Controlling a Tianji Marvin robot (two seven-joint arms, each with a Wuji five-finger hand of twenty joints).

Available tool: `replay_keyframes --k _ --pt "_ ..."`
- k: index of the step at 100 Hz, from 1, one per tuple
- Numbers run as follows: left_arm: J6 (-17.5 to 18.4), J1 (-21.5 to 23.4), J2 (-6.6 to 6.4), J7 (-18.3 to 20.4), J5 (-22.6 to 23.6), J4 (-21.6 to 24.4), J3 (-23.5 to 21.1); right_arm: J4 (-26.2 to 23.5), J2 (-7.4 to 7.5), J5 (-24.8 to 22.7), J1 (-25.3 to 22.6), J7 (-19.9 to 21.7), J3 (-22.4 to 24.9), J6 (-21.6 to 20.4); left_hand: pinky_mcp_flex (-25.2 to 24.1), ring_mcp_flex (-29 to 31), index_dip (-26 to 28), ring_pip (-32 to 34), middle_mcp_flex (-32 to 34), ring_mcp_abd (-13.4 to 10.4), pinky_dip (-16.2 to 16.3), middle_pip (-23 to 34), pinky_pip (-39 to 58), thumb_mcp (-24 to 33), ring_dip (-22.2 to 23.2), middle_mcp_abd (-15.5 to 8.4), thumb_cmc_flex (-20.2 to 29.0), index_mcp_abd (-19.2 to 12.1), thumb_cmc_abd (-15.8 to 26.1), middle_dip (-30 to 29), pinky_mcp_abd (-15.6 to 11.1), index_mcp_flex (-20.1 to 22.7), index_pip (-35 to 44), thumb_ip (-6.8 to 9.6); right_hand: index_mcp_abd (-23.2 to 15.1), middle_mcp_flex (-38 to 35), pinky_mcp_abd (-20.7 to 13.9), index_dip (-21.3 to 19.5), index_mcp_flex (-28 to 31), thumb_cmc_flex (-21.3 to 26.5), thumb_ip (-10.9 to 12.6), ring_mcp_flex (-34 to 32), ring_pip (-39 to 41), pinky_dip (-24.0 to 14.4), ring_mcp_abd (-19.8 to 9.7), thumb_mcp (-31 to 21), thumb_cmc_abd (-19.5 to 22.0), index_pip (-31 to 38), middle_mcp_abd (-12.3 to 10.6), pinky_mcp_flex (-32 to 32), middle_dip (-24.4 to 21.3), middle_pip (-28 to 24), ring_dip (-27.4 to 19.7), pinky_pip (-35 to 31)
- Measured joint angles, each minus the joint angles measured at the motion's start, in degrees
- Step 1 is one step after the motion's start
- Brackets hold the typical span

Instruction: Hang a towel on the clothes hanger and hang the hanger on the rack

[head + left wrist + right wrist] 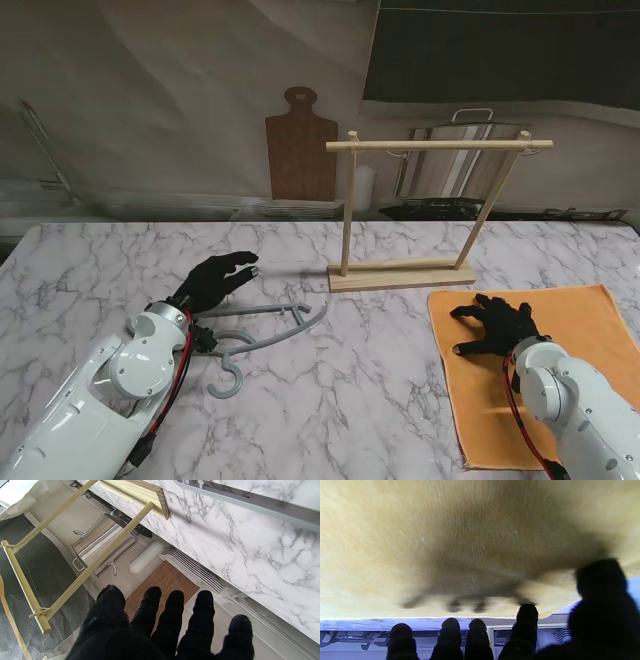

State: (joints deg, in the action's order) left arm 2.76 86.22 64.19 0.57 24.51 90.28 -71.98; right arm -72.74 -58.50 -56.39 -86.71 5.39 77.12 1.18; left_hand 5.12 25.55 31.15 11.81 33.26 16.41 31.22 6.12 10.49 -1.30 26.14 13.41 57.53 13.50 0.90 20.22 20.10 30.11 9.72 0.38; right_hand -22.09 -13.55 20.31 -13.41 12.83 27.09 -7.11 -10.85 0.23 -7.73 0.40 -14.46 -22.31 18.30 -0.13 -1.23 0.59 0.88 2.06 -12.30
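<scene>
The grey clothes hanger (262, 332) lies flat on the marble surface (350, 400), long axis left-right, hook nearer the robot. The left hand (215, 280) hovers spread, empty; the right hand (497, 326) spreads over the orange towel (580, 330).

You find no readable text, label, brand, number or sign in any of the three views
</scene>
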Motion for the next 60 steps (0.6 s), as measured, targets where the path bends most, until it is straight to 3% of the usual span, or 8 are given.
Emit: replay_keyframes --k 9,20,26,40,51,60 --pt "0.03 -0.03 0.0 0.0 0.02 -0.06 0.01 0.46 -0.01 1.32 0.49 -0.44 -0.56 0.03 0.0 0.0 0.0 0.0 0.0 0.0 0.03 0.0 0.0 0.0 0.0 0.0 0.0 0.0 0.0 0.0 0.0 0.0 0.0 0.0 -0.09 -0.93 -1.37 3.13 1.24 7.22 0.15 -0.02 0.0 0.95 -2.78 8.15 6.98 3.1 -2.01 0.0 0.0 0.0 -0.01 -0.39" --pt "0.12 -0.04 0.0 -0.01 0.04 -0.1 0.01 1.03 -0.1 2.41 0.92 -1.25 -0.99 -0.01 0.0 0.0 0.0 0.0 0.0 0.0 0.25 0.0 0.0 0.0 0.0 0.0 0.0 0.0 0.0 0.0 0.0 0.0 0.0 0.0 -0.11 -2.13 -1.82 4.43 3.36 12.97 1.4 -0.02 0.0 1.54 -4.74 11.48 11.6 4.3 -3.9 -0.02 0.0 -0.07 -0.01 -0.5" --pt "0.23 -0.06 0.0 -0.04 0.07 -0.17 0.02 1.33 -0.17 2.6 1.14 -1.87 -1.18 -0.08 0.0 0.0 0.0 0.0 0.0 0.01 0.26 0.0 0.0 0.0 0.0 0.0 0.0 0.0 0.0 0.0 0.0 0.0 0.0 0.0 -0.16 -3.0 -2.41 8.96 4.02 17.18 1.48 -0.06 0.0 1.6 -5.41 15.27 14.02 8.26 -5.02 -0.03 0.0 -0.05 -0.01 -0.5" --pt "0.42 -0.09 0.0 -0.13 0.1 -0.28 0.03 2.86 -0.68 4.86 1.69 -5.44 -1.73 -0.39 0.0 0.0 0.0 0.0 0.0 0.01 0.27 0.0 0.0 0.0 0.0 0.0 0.0 0.0 0.0 0.0 0.0 0.0 0.0 0.0 -3.98 -6.58 -3.63 13.92 8.79 22.87 2.0 -1.45 0.0 1.61 -7.14 15.68 14.62 22.3 -7.96 0.1 0.06 -0.07 -0.01 -0.42" --pt "0.52 -0.1 0.0 -0.27 0.11 -0.36 0.03 3.54 -1.03 5.82 1.95 -6.29 -1.76 -1.43 0.0 0.0 0.0 0.0 0.0 0.01 0.27 0.0 0.0 0.0 0.0 0.0 0.0 0.0 0.0 0.0 0.0 0.0 0.0 0.0 -4.06 -11.2 -3.84 15.74 11.79 24.15 2.31 -3.69 0.0 1.62 -7.96 14.89 14.52 24.92 -10.26 0.91 0.22 -0.14 -0.01 -0.39" --pt "0.53 -0.14 0.0 -0.3 0.11 -0.44 0.04 4.36 -1.07 5.82 2.54 -7.51 -2.05 -3.49 0.0 0.0 0.0 0.0 0.0 0.01 0.29 0.0 0.0 0.0 0.0 0.0 0.0 0.0 0.0 0.0 0.0 0.0 0.0 0.0 -3.94 -18.23 -3.85 14.67 17.36 24.15 2.9 -6.8 0.0 1.72 -8.44 14.82 14.52 26.0 -13.03 2.36 2.06 -1.15 -0.01 -0.37"
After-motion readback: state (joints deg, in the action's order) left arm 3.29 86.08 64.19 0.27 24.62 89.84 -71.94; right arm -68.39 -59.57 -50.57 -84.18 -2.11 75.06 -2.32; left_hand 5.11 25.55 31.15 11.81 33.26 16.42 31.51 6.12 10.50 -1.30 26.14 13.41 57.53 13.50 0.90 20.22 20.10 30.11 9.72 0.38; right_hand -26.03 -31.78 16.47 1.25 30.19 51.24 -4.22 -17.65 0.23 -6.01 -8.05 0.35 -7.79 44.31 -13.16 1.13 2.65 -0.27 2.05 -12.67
